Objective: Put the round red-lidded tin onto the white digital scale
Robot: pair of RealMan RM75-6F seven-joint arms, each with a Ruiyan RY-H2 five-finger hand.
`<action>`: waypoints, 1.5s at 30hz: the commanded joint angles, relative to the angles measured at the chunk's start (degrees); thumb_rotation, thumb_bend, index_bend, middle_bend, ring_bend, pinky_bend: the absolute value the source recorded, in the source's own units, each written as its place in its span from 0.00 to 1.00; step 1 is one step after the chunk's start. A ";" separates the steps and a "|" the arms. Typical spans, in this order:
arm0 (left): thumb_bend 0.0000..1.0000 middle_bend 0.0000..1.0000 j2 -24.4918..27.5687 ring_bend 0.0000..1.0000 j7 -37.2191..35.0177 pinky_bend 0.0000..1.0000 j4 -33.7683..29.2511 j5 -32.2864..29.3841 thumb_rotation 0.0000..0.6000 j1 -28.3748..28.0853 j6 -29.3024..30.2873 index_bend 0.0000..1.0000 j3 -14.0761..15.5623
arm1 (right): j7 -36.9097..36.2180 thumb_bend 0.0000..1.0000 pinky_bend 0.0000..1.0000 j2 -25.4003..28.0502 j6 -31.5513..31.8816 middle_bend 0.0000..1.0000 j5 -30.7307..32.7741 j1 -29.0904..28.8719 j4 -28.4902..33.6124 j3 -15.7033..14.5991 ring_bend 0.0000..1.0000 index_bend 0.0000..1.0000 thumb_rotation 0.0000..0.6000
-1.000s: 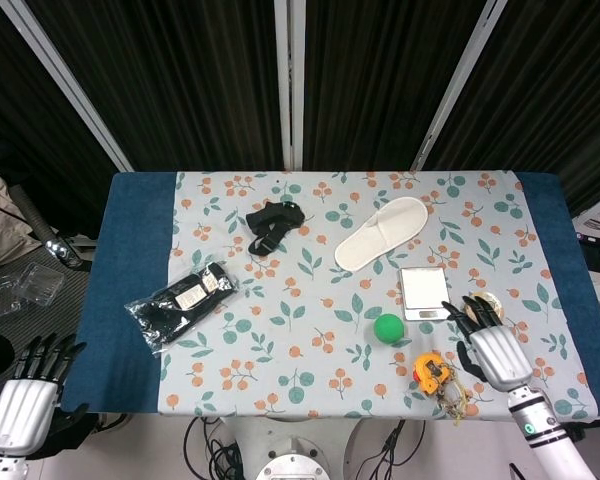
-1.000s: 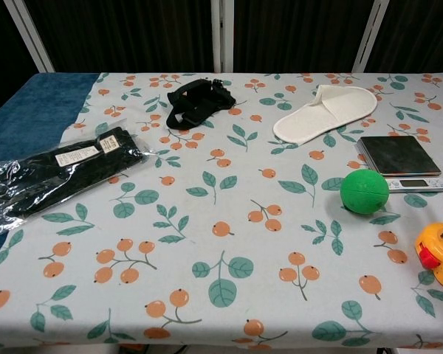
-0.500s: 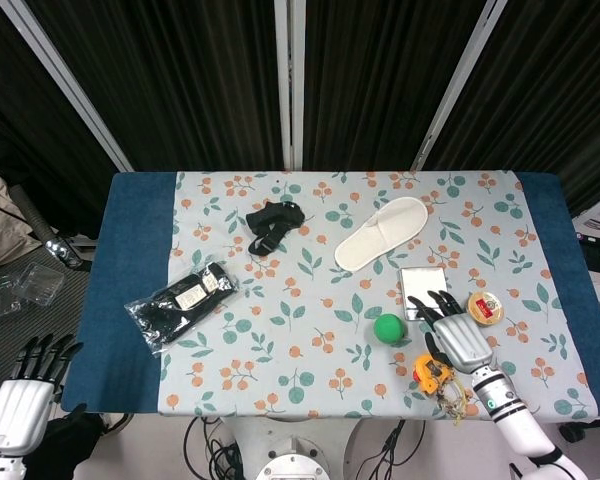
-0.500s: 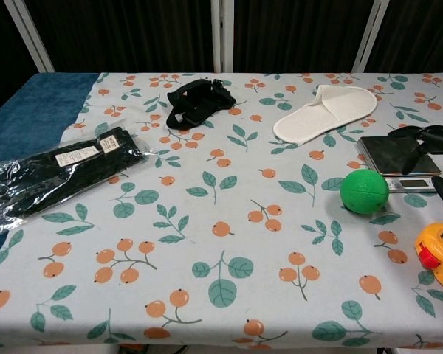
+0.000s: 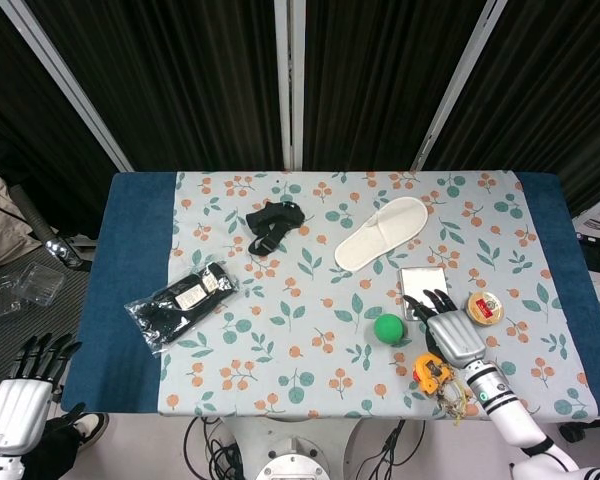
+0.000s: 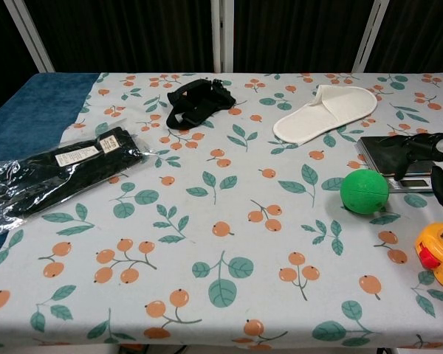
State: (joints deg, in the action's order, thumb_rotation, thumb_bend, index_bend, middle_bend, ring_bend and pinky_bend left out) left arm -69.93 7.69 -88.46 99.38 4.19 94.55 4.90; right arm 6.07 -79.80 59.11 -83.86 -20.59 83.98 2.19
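The round red-lidded tin (image 5: 484, 307) sits on the floral cloth at the right, just right of the white digital scale (image 5: 421, 282). My right hand (image 5: 446, 331) hovers over the scale's front part with its fingers spread, holding nothing, and hides the display. The tin lies a short way to the right of this hand, apart from it. In the chest view the right hand (image 6: 430, 156) reaches in from the right edge over the scale (image 6: 387, 153); the tin is out of that frame. My left hand (image 5: 25, 386) hangs off the table's lower left corner, fingers apart and empty.
A green ball (image 5: 388, 328) lies just left of the right hand, and a yellow tape measure (image 5: 432, 372) with keys sits below it. A white slipper (image 5: 382, 232), a black strap (image 5: 270, 224) and a black packet in plastic (image 5: 180, 300) lie further left.
My right hand has moved left, from beside the tin to over the scale's front, uncovering the tin. The left hand has stayed where it was. The tin has not moved.
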 commanded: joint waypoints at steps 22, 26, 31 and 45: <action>0.10 0.09 0.19 0.00 -0.16 0.02 0.21 0.18 1.00 0.14 0.48 0.16 0.13 | 2.72 0.92 0.00 -1.38 -1.31 0.27 2.95 -2.11 -0.29 -0.46 0.00 0.00 1.00; 0.10 0.09 0.13 0.00 -0.33 0.02 0.34 0.10 1.00 0.19 0.51 0.16 0.13 | 2.99 0.92 0.00 -1.47 -1.33 0.27 3.22 -2.26 -0.19 -0.65 0.00 0.00 1.00; 0.10 0.09 0.04 0.00 -0.55 0.02 0.56 0.08 1.00 0.19 0.48 0.16 0.15 | 3.46 0.92 0.00 -1.63 -1.72 0.27 3.85 -2.43 -0.31 -0.97 0.00 0.00 1.00; 0.10 0.09 -0.06 0.00 -0.85 0.02 0.86 0.12 1.00 0.40 0.86 0.16 0.17 | 1.88 0.90 0.00 -0.90 2.68 0.23 2.05 -1.47 1.09 -1.02 0.00 0.00 1.00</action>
State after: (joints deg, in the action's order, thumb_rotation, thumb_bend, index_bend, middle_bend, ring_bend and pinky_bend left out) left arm -69.98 6.83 -87.60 99.51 4.59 95.41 5.07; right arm 8.93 -81.22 59.74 -80.52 -22.62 84.33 0.87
